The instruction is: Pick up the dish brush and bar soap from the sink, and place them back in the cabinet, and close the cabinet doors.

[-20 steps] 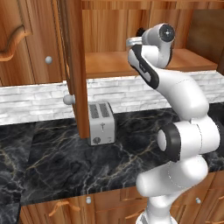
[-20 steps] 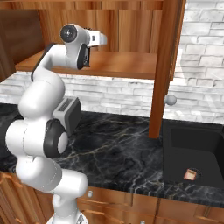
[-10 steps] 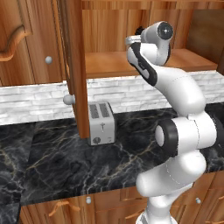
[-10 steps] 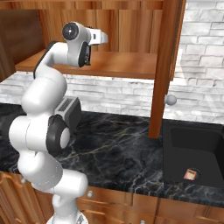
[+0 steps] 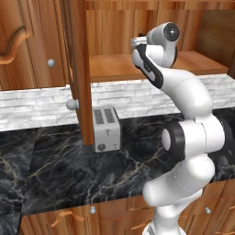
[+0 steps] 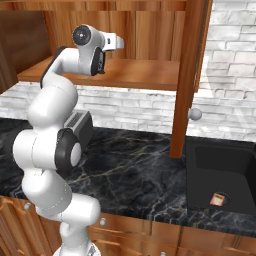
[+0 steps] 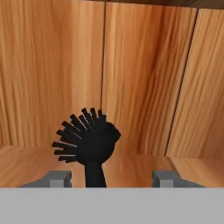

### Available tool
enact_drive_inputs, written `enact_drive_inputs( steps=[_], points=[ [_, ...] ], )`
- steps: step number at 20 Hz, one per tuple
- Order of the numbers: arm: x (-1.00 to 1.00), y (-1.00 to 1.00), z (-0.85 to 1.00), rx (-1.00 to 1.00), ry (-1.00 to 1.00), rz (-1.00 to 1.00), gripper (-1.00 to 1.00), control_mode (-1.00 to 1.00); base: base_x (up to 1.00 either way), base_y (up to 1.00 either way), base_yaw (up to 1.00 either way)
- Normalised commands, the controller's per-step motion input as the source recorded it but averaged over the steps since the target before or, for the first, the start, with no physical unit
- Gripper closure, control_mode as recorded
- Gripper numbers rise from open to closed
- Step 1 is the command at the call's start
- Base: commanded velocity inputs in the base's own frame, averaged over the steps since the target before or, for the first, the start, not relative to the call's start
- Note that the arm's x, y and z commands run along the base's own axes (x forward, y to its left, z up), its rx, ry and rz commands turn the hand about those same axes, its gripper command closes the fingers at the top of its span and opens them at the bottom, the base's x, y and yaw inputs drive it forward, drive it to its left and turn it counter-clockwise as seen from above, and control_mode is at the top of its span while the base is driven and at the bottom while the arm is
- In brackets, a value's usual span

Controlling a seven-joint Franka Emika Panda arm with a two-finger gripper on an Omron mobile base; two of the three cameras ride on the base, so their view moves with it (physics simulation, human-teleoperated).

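Dish brush (image 7: pixel 89 146): black, round bristled head fanning toward 10 o'clock, thin handle dropping to 6. Gripper (image 7: pixel 111 179) fingers spread wide, not touching it.

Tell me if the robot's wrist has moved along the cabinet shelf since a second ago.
Yes, slightly. In the left base view the wrist has shifted slightly left and up over the cabinet shelf, still lined up right of the toaster below.

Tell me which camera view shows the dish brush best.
The hand view: the dish brush stands out black against the cabinet's wooden back, bristles visible, between the spread pincer tips. In both base views the arm's hand hides it.
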Motion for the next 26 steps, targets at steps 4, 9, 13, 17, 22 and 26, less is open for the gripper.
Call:
enact_drive_inputs(
  steps=[4,9,13,17,22,26],
  points=[
    [0.04,0.0,-0.04,0.0,-0.01,0.0,-1.0,-1.0,0.0,0.0,0.0],
    [0.0,0.0,-0.07,0.0,0.0,0.0,-1.0,-1.0,0.0,0.0,0.0],
    [-0.01,0.0,-0.12,0.0,0.0,0.0,-1.0,-1.0,0.0,0.0,0.0],
    [-0.1,0.0,-0.08,0.0,0.0,0.0,-1.0,-1.0,0.0,0.0,0.0],
    [-0.46,0.0,-0.06,0.0,-0.01,0.0,-1.0,-1.0,0.0,0.0,0.0],
    [-0.55,0.0,0.0,0.0,-0.07,0.0,-1.0,-1.0,0.0,0.0,0.0]
  ],
)
